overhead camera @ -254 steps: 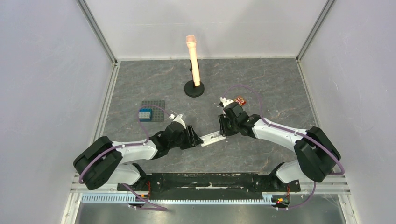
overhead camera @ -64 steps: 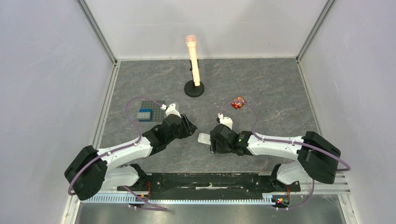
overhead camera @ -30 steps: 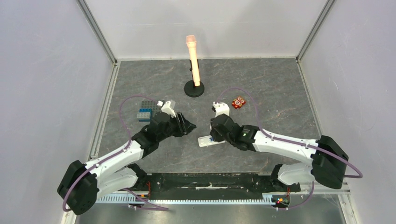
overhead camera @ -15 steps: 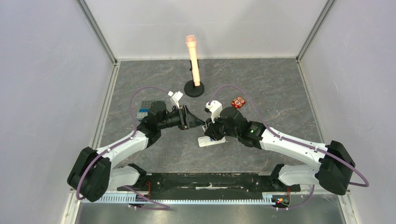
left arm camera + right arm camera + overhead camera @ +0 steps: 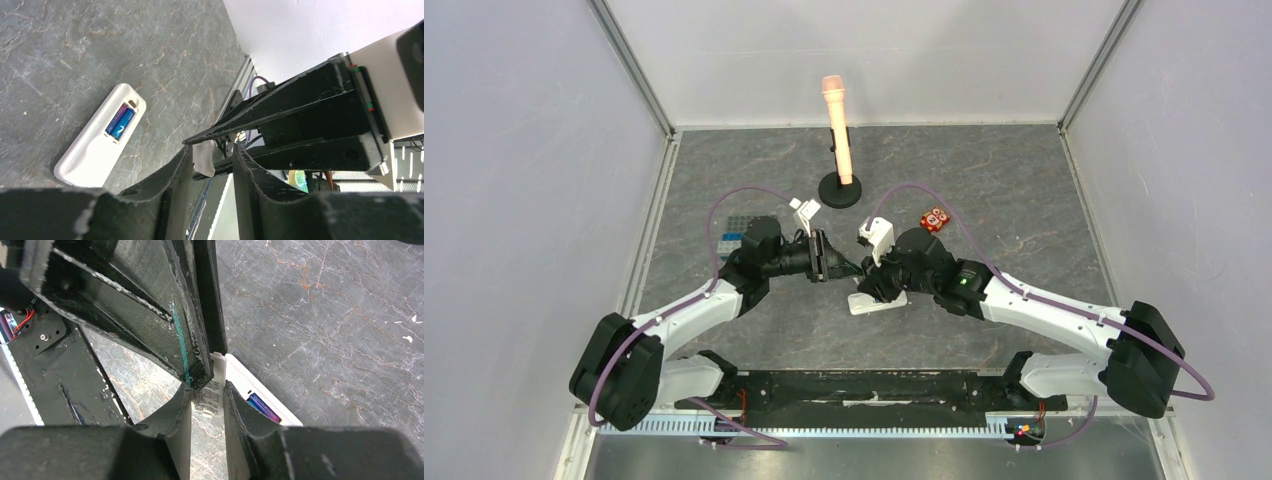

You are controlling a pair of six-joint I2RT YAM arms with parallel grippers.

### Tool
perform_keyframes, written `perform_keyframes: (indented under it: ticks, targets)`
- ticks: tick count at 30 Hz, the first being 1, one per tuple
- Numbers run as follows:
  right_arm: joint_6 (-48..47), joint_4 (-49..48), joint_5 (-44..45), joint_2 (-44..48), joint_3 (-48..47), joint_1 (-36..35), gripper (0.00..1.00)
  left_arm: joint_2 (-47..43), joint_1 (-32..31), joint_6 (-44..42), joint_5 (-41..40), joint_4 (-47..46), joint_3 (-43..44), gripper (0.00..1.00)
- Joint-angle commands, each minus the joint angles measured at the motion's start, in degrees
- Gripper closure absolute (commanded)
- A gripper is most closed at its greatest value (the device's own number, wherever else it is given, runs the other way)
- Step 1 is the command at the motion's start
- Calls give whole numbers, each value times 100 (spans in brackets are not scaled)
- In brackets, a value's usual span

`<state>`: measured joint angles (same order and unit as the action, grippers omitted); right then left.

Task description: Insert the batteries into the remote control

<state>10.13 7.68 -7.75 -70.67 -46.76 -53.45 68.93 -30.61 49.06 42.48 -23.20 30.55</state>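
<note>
The white remote control (image 5: 876, 302) lies back up on the table, its compartment open. The blue batteries (image 5: 120, 122) sit inside it and also show in the right wrist view (image 5: 264, 407). Both grippers meet in the air just above the remote's far end. My right gripper (image 5: 864, 284) is shut on a small white battery cover (image 5: 216, 375) with printed text. My left gripper (image 5: 848, 268) has its fingers on either side of the same cover (image 5: 204, 157). The cover touches one finger, with a gap to the other.
A peach microphone-shaped object on a black stand (image 5: 838, 130) is at the back centre. A small red block with white circles (image 5: 937, 219) lies to the right of it. A grey studded plate with a blue brick (image 5: 732, 236) sits behind the left arm. Walls close three sides.
Both grippers have lifted off the table and come together above the remote around the white cover. The remote has stayed where it lay one second ago.
</note>
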Motion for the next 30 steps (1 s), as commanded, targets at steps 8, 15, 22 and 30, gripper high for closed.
perform_keyframes:
  ticks: [8, 15, 22, 30]
  targets:
    - [-34, -212, -60, 3, -195, 1, 80, -127, 11, -476, 186, 413, 203, 92]
    - [757, -1, 862, 167, -87, 1, 42, -429, 20, -738, -964, 1063, 216, 98]
    - [2149, 858, 2166, -272, -139, 0, 70, -1124, 29, -1037, -4218, 2802, 289, 98]
    - [2717, 2231, 2838, -1845, -1381, -230, 81, -1332, 38, -1081, -4695, 2987, 207, 98]
